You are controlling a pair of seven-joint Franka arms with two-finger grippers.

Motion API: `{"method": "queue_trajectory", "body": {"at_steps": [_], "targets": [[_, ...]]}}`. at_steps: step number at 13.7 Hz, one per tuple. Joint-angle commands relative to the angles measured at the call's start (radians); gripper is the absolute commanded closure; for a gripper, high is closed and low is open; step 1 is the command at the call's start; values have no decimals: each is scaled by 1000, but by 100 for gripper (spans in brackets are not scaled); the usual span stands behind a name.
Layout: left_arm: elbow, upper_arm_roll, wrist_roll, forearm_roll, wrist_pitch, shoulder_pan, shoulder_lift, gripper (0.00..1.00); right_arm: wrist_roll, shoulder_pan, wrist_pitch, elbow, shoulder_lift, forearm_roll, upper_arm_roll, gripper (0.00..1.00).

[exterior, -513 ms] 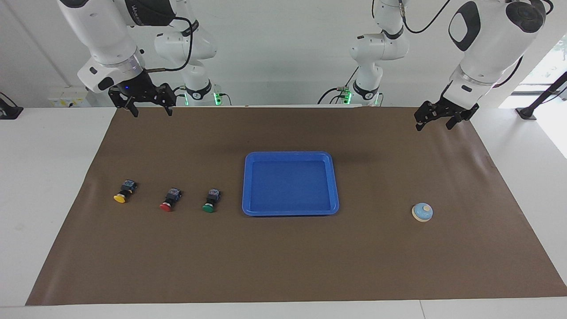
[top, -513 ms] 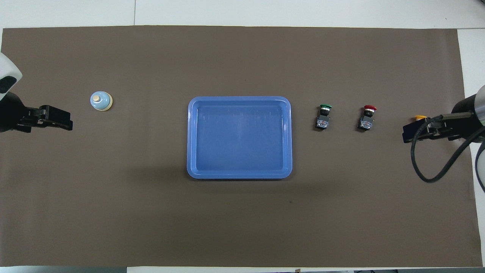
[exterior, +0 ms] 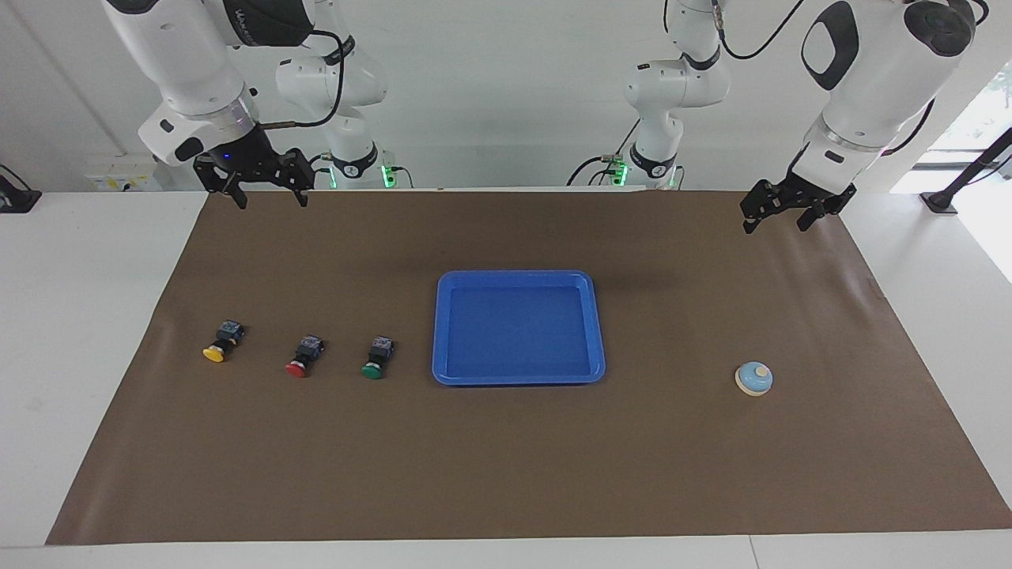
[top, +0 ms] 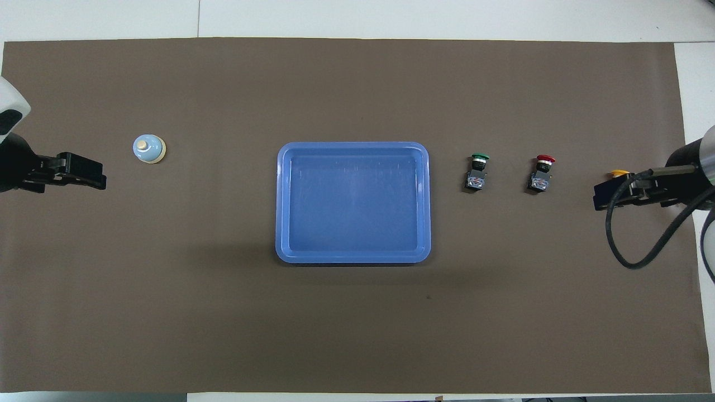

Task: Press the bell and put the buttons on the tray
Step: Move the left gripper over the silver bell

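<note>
The blue tray [exterior: 518, 379] lies empty mid-table; it also shows in the overhead view [top: 353, 258]. The yellow button [exterior: 215, 348], red button [exterior: 302, 359] and green button [exterior: 376, 361] lie in a row beside the tray toward the right arm's end. The green [top: 477, 170] and red [top: 542, 172] buttons show fully from above; the yellow one [top: 618, 173] is partly covered by my right gripper [top: 597, 198]. The bell [exterior: 753, 378] [top: 148, 149] stands toward the left arm's end. My right gripper [exterior: 270, 199] is raised, open and empty. My left gripper [exterior: 775, 224] [top: 100, 177] is raised, open and empty.
A brown mat [exterior: 506, 474] covers most of the white table [exterior: 87, 261]. The right arm's black cable [top: 625, 245] hangs in a loop over the mat's edge at that arm's end.
The left gripper has shifted very slightly. The buttons, bell, tray and right gripper have not moved.
</note>
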Motion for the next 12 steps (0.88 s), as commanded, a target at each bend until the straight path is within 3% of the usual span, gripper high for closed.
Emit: {"method": "queue_trajectory", "body": {"at_steps": [1,2,3,7,12], "targets": [[151,8,-2,12,-16,-11,156,35,-21,-18,-15,4,-1,9,8,0],[168,8,-3,14,-8,-11,195,62,-21,-18,-15,4,-1,9,8,0],[171,11,-3,18,15,-8,235,98,-21,-18,-15,4,-1,9,8,0],[113,13,3,18,258,38,305,100,-21,-18,-15,4,1,9,8,0],[53,14,-5,21,452,42,414,100,-21,-18,-15,4,-1,9,8,0]]}}
